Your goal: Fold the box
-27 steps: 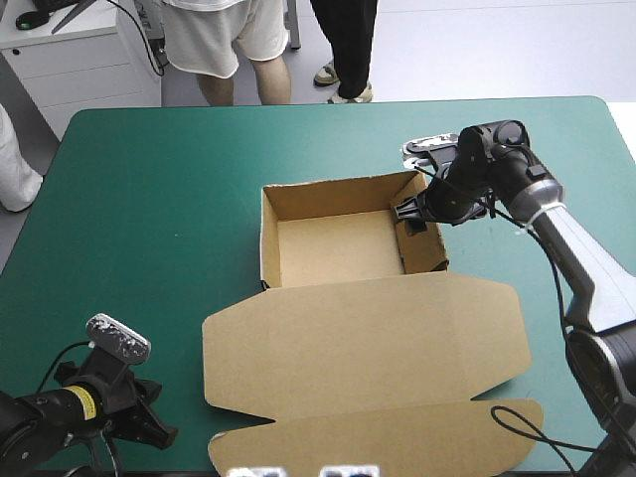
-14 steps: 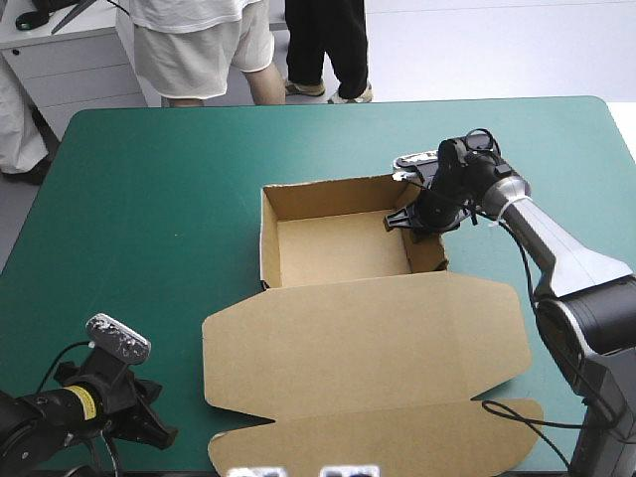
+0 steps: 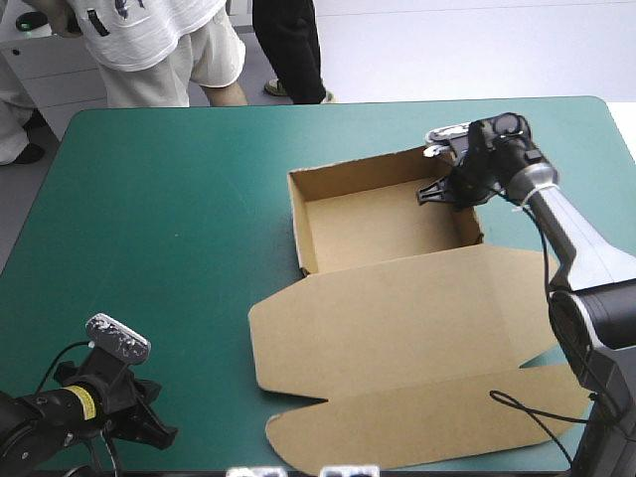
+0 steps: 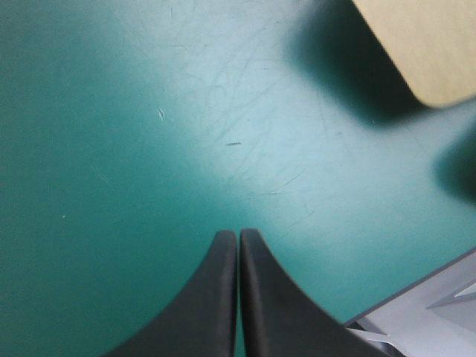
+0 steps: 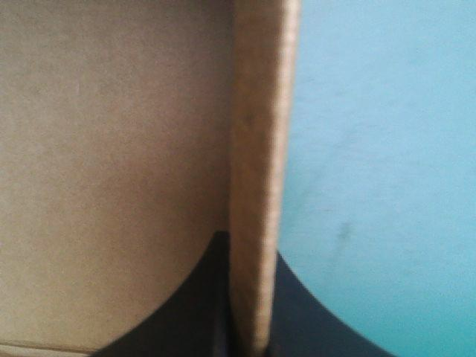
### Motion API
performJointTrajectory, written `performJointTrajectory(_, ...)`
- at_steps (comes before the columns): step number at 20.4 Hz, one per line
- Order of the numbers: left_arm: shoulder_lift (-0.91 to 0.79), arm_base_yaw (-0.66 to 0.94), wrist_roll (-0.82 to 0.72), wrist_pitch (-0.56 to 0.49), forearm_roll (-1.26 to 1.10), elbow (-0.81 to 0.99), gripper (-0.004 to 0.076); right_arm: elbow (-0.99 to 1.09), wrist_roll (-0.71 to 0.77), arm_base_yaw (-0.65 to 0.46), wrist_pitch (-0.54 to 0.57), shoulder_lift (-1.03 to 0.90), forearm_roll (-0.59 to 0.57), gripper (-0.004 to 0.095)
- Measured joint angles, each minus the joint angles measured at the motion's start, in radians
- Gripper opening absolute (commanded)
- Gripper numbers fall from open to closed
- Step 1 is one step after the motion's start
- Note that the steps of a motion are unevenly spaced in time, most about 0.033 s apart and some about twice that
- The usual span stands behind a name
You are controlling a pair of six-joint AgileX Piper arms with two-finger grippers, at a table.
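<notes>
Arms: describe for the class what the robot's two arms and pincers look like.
The left arm is black with a yellow label. The right arm is black at the wrist, then smooth grey, a white band between. The left pincer and right pincer each have two broad black fin-shaped fingers.

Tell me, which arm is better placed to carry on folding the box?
The right. Its jaws are shut on the right wall of the box, one inside, one outside, so it can likely work the board directly. The left arm's jaws are shut on nothing, over bare teal-green cover, apart from the box.
</notes>
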Motion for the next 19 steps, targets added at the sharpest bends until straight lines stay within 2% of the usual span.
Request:
performJointTrajectory(4,0.000,0.000,0.000,0.000,0.000,0.000,-0.0008,-0.041,-0.001,-0.127,-0.009,0.000,-0.015,-0.0019)
performJointTrajectory(6,0.000,0.000,0.000,0.000,0.023,0.001,-0.0008,-0.054,-0.003,-0.267,-0.032,0.000,-0.024,-0.0019)
performJointTrajectory(12,0.000,0.000,0.000,0.000,0.032,0.001,-0.0008,-0.055,-0.007,-0.561,-0.047,0.000,-0.028,-0.0019)
performJointTrajectory(15,0.000,0.000,0.000,0.000,0.032,0.001,-0.0008,-0.055,-0.038,-0.658,-0.064,0.000,0.016,-0.0019)
performJointTrajectory(19,0.000,0.000,0.000,0.000,0.032,0.001,-0.0008,-0.055,-0.057,-0.681,-0.076,0.000,0.041,-0.0019)
